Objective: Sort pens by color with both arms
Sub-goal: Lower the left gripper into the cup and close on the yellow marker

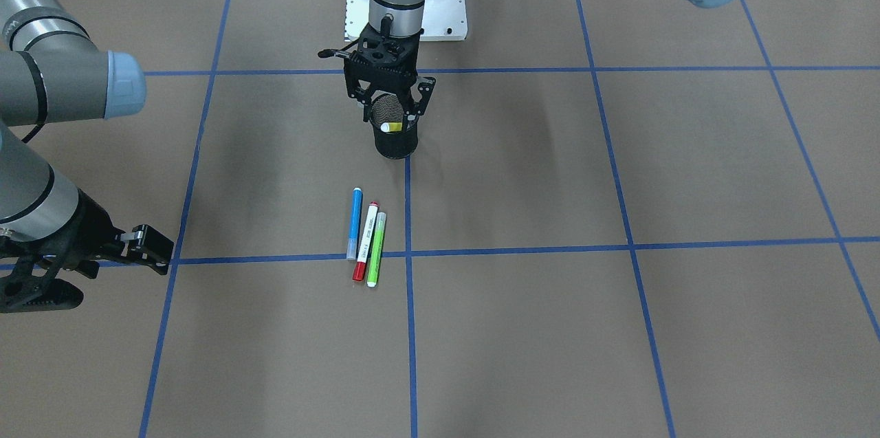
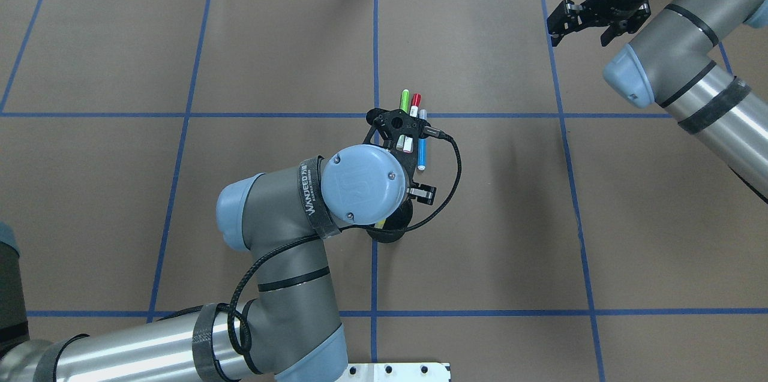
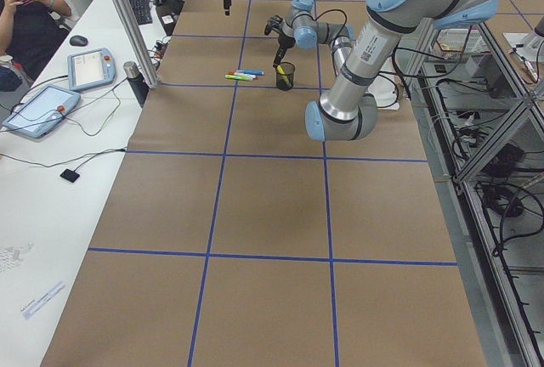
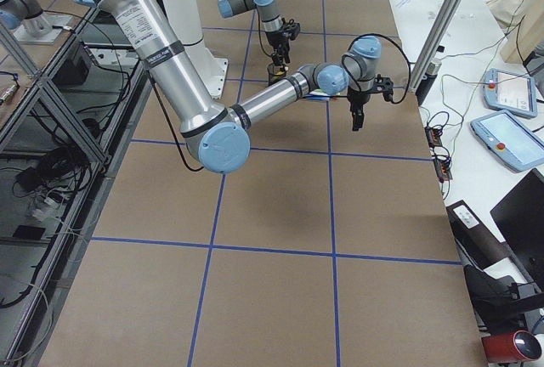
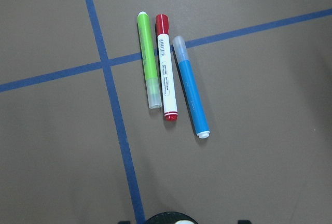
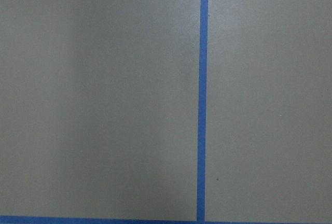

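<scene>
Three pens lie side by side on the brown table: blue [image 1: 355, 223], white with a red cap [image 1: 366, 241] and lime green [image 1: 376, 249]. The left wrist view shows the same green [image 5: 148, 60], white [image 5: 166, 73] and blue [image 5: 191, 97] pens just beyond the cup rim [image 5: 168, 218]. A yellow pen [image 1: 392, 127] stands inside the black mesh cup [image 1: 397, 144]. My left gripper [image 1: 390, 115] hangs open right above the cup, its fingers straddling the rim. My right gripper [image 2: 577, 37] is open and empty, far off over bare table.
The robot's white pedestal base [image 1: 440, 12] sits behind the cup. Blue tape lines grid the brown table. A side bench holds tablets [image 3: 42, 108] and a person [image 3: 25, 10] sits at it. Metal frame posts [image 4: 438, 27] stand along the table's edge.
</scene>
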Tool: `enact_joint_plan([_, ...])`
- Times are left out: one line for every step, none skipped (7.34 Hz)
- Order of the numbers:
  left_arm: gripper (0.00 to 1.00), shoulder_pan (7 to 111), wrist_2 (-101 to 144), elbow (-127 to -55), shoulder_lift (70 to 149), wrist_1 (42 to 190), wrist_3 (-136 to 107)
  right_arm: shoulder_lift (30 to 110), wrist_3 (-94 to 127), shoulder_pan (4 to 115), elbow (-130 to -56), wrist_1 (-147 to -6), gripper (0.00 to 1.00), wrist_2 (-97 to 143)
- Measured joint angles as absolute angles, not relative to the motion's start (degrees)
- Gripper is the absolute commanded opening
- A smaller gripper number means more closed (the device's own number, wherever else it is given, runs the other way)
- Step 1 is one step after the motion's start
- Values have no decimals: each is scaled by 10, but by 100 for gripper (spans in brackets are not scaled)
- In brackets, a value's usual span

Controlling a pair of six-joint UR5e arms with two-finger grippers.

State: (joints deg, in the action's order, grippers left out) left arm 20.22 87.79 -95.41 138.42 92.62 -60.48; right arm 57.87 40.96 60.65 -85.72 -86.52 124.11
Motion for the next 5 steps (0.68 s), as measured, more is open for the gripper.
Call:
enact_joint_plan([58, 202, 877, -955, 1386, 926, -600, 578, 410, 606, -855, -865, 98, 1241])
enact_joint_plan([58, 201, 877, -954, 1387, 927, -596, 577, 410, 606, -854, -864, 98, 1241])
enact_joint_plan([58, 201, 877, -952, 1388, 927, -590, 577, 410, 606, -853, -864, 98, 1241])
enact_joint_plan([58, 201, 876, -949, 1388, 928, -581, 577, 410, 606, -853, -864, 98, 1241])
enact_joint_plan([57, 201, 876, -947, 1388, 928, -574, 577, 410, 606, -852, -864, 98, 1241])
